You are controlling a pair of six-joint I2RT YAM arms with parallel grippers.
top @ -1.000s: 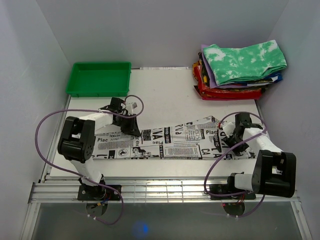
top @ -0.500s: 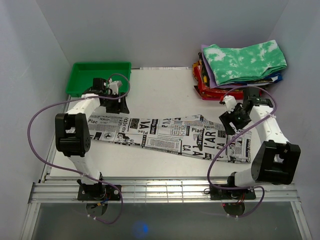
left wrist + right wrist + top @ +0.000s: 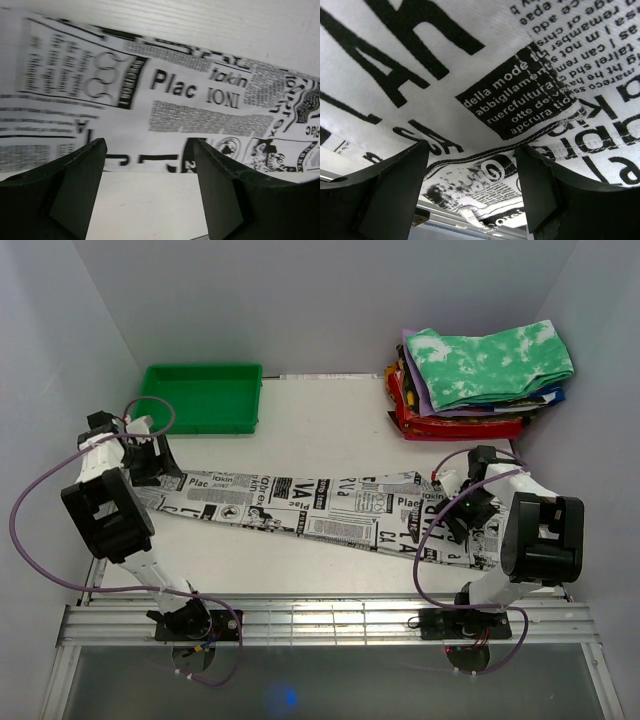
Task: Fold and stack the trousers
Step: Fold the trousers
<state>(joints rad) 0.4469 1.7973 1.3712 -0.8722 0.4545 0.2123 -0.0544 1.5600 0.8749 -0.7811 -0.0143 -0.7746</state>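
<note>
The newspaper-print trousers (image 3: 320,508) lie flat and stretched across the table, leg ends at the left, waist end at the right front. My left gripper (image 3: 152,466) is at the leg end by the table's left edge. In the left wrist view it (image 3: 150,150) is open and empty, with bare table between its fingers and the trousers (image 3: 190,95) just beyond the tips. My right gripper (image 3: 462,504) is over the waist end. In the right wrist view it (image 3: 472,150) is open, close above the printed cloth (image 3: 485,60) and a stitched hem.
A green tray (image 3: 200,398) stands at the back left. A stack of folded clothes (image 3: 480,380), green-and-white tie-dye on top, sits at the back right. White walls close in on both sides. The metal rail with the arm bases runs along the front edge.
The trousers have been drawn out longer and shifted left and back. My left gripper moved left to the table's edge. My right gripper came forward over the waist end.
</note>
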